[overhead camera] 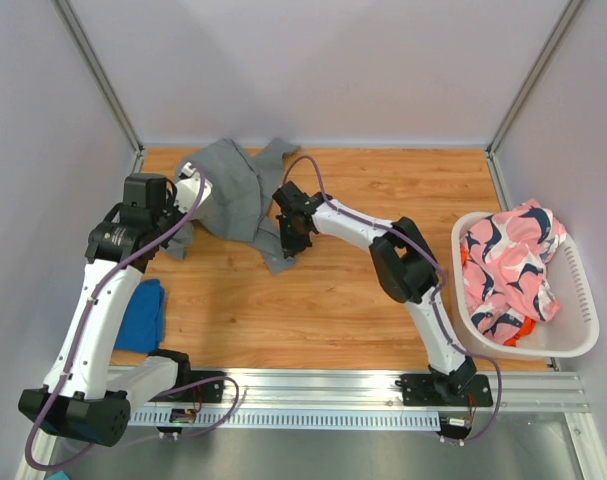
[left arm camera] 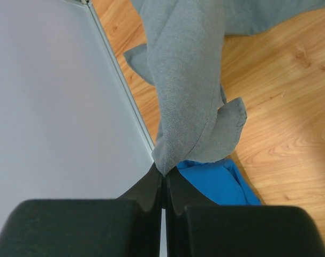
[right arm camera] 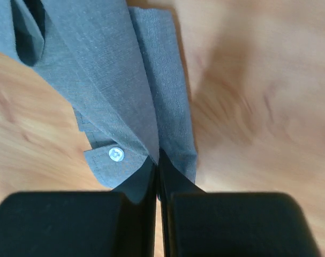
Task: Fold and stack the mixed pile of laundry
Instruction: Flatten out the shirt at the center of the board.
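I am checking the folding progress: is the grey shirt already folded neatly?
Not folded yet: the grey shirt lies bunched and uneven, its edges pinched by the left fingers and the right fingers.

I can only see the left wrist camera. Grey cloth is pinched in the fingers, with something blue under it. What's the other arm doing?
Observer: The right gripper is shut on an edge of the same grey garment, right beside a small white button.
Operator: Is there more laundry anywhere?
Observer: Yes. A pink patterned garment lies in a white basket at the right edge of the table.
Operator: Anything else in there?
Observer: A bit of orange cloth peeks out beneath the pink one.
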Robot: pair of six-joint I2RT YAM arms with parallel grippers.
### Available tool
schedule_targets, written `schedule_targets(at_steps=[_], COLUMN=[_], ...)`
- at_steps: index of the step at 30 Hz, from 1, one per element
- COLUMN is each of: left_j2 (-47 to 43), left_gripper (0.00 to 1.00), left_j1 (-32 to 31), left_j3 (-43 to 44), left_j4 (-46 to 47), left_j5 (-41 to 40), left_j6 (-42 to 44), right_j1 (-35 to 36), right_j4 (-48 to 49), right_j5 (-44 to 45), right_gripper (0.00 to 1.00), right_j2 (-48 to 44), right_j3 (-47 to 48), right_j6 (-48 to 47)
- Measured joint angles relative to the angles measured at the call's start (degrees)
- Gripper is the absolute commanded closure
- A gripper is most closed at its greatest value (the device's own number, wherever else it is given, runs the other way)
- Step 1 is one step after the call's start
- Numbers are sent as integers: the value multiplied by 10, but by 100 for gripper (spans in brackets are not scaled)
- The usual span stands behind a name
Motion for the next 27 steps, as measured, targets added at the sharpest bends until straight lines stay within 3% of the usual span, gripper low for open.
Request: schedule_targets(at_steps=[2, 10, 11, 14, 16, 19, 22, 27], left_j2=[0, -7, -7, -11, -16, -21, -29, -40], left_gripper=[100, 100, 100, 100, 100, 100, 100, 100], left_j1=[0, 0, 0, 0, 0, 0, 0, 0], left_j3=[0, -30, -35, -65, -89, -111, -119, -119], left_j4=[0, -3, -6, -18, -26, -39, -47, -48], left_j5=[0, 53, 66, 119, 145, 161, 171, 172], left_j6=[-1, -15, -16, -21, -23, -24, -25, -25], right_j1=[-1, -1, -1, 0, 0, 0, 0, -15], right_j4=[14, 23, 17, -4, -32, -56, -40, 39], right_j5=[6, 7, 4, -9, -10, -5, -3, -20], right_gripper=[100, 98, 79, 36, 27, 25, 38, 48], right_j2=[-47, -403, -443, -523, -557, -581, -576, -466], right_j3=[-78, -491, -526, -592, -597, -564, -492, -403], right_j6=[2, -2, -2, 5, -4, -11, -18, -19])
